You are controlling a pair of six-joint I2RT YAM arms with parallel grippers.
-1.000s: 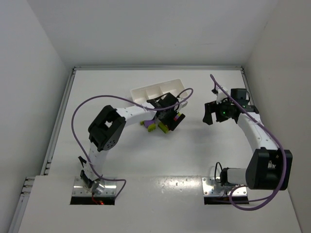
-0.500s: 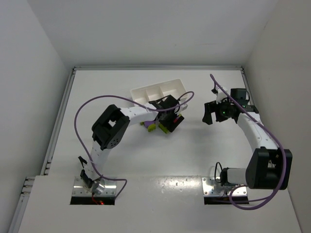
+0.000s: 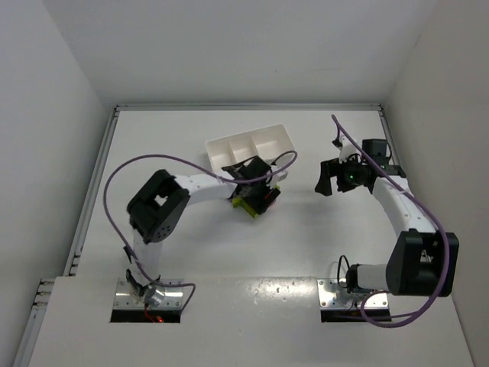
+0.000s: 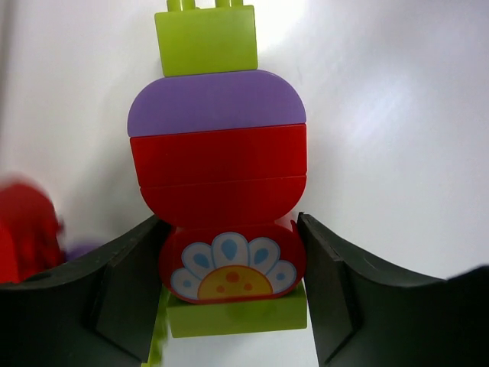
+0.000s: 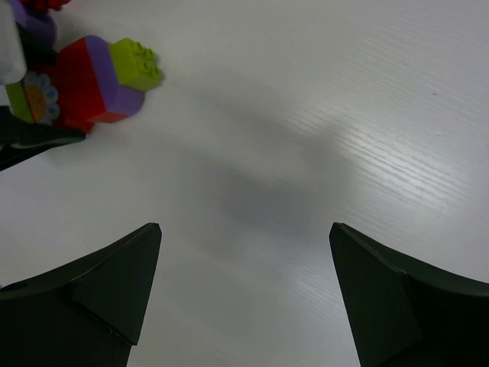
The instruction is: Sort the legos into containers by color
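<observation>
Seeing white table [image 3: 229, 252] under everything. Got left arm [image 3: 157, 206] folded in toward table centre, right arm [image 3: 397, 202] running up the right side with the wrist turned left. Got white tray [image 3: 246, 147] toward the far middle, three compartments in a row, sat skewed to the table edges. Found left hand [image 3: 256, 195] just on the near side of the tray, low over the table, clamped on a lego stack [image 5: 92, 80], with dark fingers [image 4: 126, 290] pressed against both sides of the stack's red flower-print piece [image 4: 229, 264]. Found right hand [image 5: 244, 227] spread wide open, gripping nothing, well apart to the right of the stack and facing it across the table. Reading the stack outward from the left hand on left wrist view: near lime brick [image 4: 237, 317] tucked under the flower-print piece, then red block [image 4: 220, 174], then purple brick [image 4: 216, 102] with rounded corners, then far lime brick [image 4: 205, 40] with studs pointing away. Checked right wrist view: same stack lying sideways in the top-left corner, far lime brick at the free end; can't tell if resting on the table or just above it. Also spotted a blurred red brick [image 4: 27, 229] at the left edge of left wrist view, outside one finger, with a purple scrap [image 4: 80, 248] beside it; too blurred to tell whether either touches the stack
</observation>
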